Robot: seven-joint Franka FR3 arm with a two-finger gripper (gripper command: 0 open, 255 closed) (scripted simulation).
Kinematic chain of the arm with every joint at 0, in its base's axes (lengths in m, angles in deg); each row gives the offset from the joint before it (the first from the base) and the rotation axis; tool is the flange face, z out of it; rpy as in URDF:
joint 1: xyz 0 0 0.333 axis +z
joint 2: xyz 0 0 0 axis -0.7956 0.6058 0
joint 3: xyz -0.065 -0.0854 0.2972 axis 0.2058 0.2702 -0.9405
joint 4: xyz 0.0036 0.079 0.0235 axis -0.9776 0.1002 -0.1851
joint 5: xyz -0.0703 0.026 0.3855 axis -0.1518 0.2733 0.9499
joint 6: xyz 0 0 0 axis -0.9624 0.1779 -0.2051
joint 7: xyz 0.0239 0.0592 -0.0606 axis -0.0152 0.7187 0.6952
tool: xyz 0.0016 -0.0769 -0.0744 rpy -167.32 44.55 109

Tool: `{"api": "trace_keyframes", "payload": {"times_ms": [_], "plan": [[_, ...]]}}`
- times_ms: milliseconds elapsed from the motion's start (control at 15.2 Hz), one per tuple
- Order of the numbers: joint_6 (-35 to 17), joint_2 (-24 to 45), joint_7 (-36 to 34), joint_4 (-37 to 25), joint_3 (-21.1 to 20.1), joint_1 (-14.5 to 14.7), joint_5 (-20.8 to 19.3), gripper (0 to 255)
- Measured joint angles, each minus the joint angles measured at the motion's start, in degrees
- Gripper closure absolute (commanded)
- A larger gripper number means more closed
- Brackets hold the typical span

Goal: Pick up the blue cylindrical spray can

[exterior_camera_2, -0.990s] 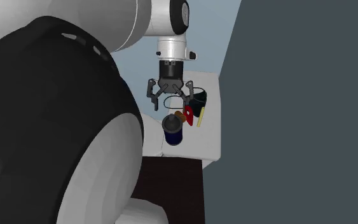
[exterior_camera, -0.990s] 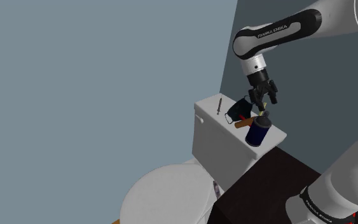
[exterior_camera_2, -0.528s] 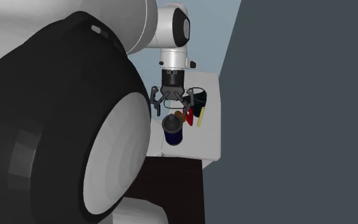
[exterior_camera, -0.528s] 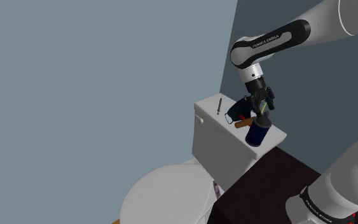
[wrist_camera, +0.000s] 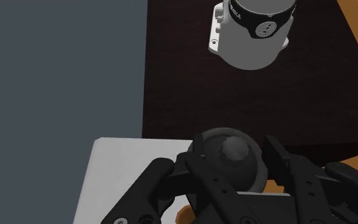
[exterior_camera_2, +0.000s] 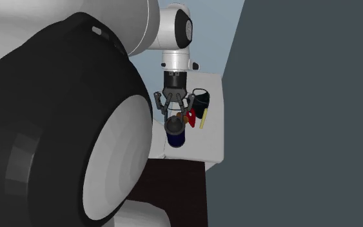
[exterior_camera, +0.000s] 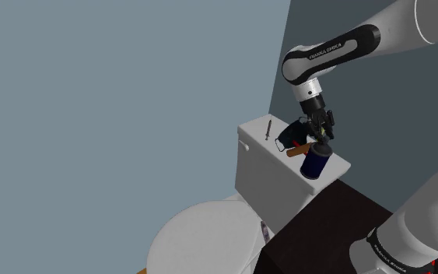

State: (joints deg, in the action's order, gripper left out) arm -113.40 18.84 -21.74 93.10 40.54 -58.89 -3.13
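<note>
Shoulder view: gripper [exterior_camera: 320, 140] hangs at 12 o'clock over the spray can [exterior_camera: 314, 164], a dark blue upright cylinder at the 4 o'clock end of the white tank lid [exterior_camera: 257, 132]. Second exterior view: fingers [exterior_camera_2: 156, 103] stand spread, straddling the can top; step judged pre-grasp. Wrist view: smooth grey domed cap [wrist_camera: 231, 153] lies between unclosed fingers; next move requires lowering, then closing squarely on the round wall.

This is a bathroom in a home. A white box-shaped toilet tank [exterior_camera: 275, 167] with a flat lid stands against a plain blue-grey wall [exterior_camera: 116, 93]. Below its front edge is the round white toilet seat cover [exterior_camera: 201, 237]. A dark brown box [exterior_camera: 326, 226] stands just beside the tank.
</note>
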Motion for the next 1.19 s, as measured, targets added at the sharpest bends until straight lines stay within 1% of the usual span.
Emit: {"api": "trace_keyframes", "payload": {"times_ms": [198, 396, 1188], "plan": [[0.0, 0.0, 0.0, 0.0, 0.0, 0.0, 0.0, 255], [1.4, -0.6, 0.1, -0.8, 0.0, 0.0, 0.0, 255], [10.3, -3.7, 0.8, -6.7, -0.3, 0.2, -0.3, 255]]}}
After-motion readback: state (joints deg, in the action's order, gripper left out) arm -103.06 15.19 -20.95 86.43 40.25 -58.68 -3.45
